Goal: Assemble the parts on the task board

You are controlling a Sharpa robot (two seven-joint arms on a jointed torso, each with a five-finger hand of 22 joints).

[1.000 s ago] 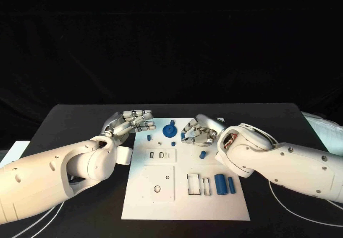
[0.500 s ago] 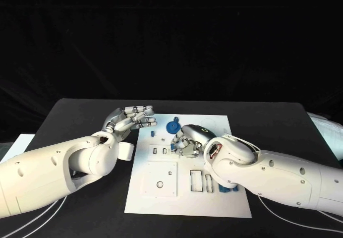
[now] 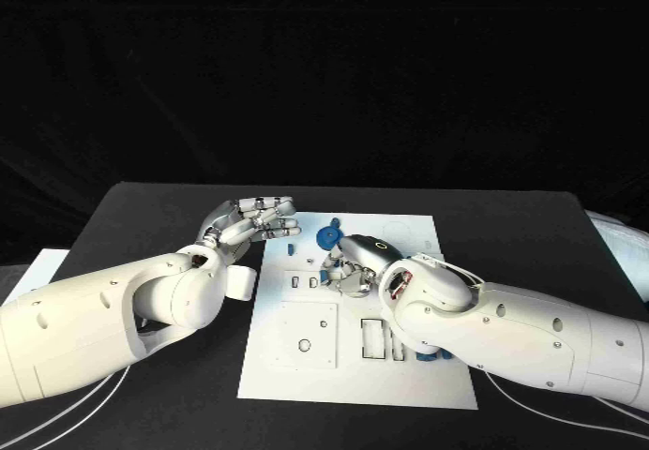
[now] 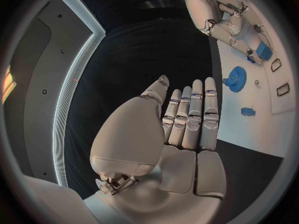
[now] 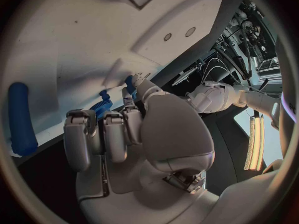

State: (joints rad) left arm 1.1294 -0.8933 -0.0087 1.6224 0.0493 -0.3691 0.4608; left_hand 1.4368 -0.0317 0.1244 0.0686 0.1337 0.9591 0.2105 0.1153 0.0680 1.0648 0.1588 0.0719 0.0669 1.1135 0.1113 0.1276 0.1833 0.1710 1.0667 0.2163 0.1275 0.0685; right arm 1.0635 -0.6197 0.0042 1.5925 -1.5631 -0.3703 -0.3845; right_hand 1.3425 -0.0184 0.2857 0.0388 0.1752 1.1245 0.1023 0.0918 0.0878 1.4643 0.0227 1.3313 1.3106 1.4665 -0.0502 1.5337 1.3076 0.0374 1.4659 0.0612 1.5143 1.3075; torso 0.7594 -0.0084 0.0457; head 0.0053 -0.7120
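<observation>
The white task board (image 3: 406, 234) lies in the middle of the table. My right hand (image 3: 354, 267) hovers low over its middle with its fingers curled; thumb and fingertip pinch a small blue block (image 5: 130, 80), which also shows beside those fingers (image 4: 263, 51). Just beyond that hand stands a blue gear (image 3: 324, 237). My left hand (image 3: 254, 221) is raised at the board's far left corner, fingers straight, holding nothing (image 4: 187, 119). A small blue piece (image 3: 290, 249) lies on the board near it. A blue cylinder (image 5: 20, 117) lies on the board (image 5: 62, 45) under my right forearm.
Rectangular slots (image 3: 379, 339) and a square inset with a hole (image 3: 306, 339) mark the board's near half. My right forearm (image 3: 514, 328) crosses the board's near right corner. White cables (image 3: 101, 398) run over the black table (image 3: 149, 216) on both sides.
The camera has shifted. My right hand has moved in over the board's middle and lowered with the small blue block already in its fingers. My left hand has stayed about where it was.
</observation>
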